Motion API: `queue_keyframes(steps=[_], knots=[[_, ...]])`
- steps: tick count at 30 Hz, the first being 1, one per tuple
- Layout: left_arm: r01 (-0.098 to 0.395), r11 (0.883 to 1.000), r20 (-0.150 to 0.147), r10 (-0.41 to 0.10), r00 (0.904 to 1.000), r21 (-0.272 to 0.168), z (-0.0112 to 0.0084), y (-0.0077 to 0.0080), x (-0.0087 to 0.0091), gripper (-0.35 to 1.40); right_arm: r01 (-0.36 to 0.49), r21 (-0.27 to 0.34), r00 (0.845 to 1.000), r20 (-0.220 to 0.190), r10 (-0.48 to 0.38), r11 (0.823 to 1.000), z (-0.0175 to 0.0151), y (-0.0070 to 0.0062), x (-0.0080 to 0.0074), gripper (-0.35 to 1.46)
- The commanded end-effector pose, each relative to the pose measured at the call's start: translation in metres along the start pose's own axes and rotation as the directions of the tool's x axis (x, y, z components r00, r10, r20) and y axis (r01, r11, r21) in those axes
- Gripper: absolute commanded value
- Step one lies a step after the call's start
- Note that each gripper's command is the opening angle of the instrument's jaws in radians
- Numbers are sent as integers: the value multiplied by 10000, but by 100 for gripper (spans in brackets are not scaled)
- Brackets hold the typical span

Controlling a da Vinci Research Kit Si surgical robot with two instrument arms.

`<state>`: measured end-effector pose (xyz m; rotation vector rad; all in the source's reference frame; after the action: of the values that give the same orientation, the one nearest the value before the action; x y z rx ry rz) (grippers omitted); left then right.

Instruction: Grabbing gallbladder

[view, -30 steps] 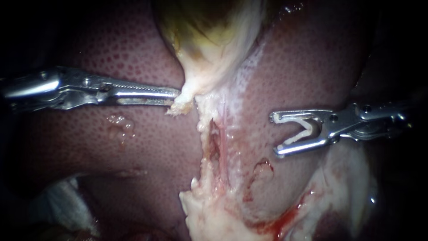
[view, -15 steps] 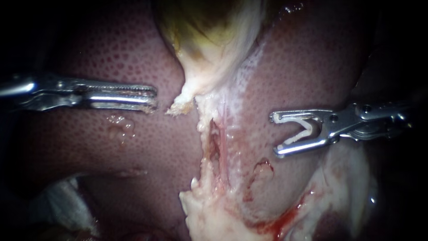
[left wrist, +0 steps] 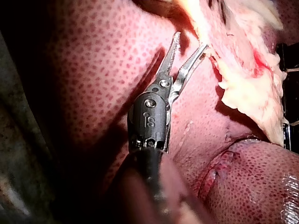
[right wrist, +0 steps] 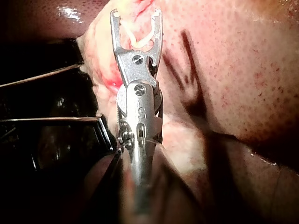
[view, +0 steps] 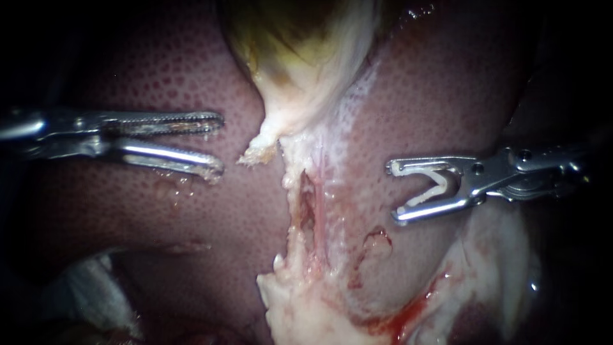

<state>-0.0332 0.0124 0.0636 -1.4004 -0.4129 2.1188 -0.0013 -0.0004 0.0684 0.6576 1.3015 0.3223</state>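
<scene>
Jaws of my left instrument (view: 219, 144) gape empty; I should advance toward 3 o'clock and bite the gallbladder (view: 300, 76) tip squarely. My right instrument (view: 393, 191) grips a clip (view: 437, 185).

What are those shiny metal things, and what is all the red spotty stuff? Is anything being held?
This is a surgery robot working on a pig's liver, the red dotted surface. The pale yellowish bag is the gallbladder. One picture comes from a camera close above the tissue; the other two come from cameras riding on each arm. The left instrument has long toothed jaws, open and holding nothing, just short of the gallbladder's tip. The right instrument carries a small white clip between its jaws.
</scene>
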Motion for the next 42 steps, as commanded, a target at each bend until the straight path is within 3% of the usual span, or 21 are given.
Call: queue_keyframes(steps=[1,13,22,25,28,32,42], knots=[[19,10000,20,-20,10000,16,6,0,0,41,1,0,10000,-1,-1,10000,0,0,0,50],[30,10000,10,-30,10000,3,41,-3,6,42,0,-1,10000,0,0,10000,0,0,0,50],[-14,10000,12,14,10000,22,47,-8,-2,39,0,0,10000,-1,0,10000,0,0,0,50],[18,10000,15,-18,10000,15,48,-11,-7,32,1,1,10000,-1,-1,10000,0,0,0,50],[-4,10000,17,4,10000,-10,46,-15,-11,14,0,1,10000,-1,0,10000,0,0,0,50],[103,9999,18,-103,9999,22,41,-17,-13,-33,0,2,10000,-1,0,10000,0,0,0,50],[157,9999,169,-157,9997,-5,32,-16,-14,-35,-1,1,10000,-1,1,10000,0,0,0,50]])
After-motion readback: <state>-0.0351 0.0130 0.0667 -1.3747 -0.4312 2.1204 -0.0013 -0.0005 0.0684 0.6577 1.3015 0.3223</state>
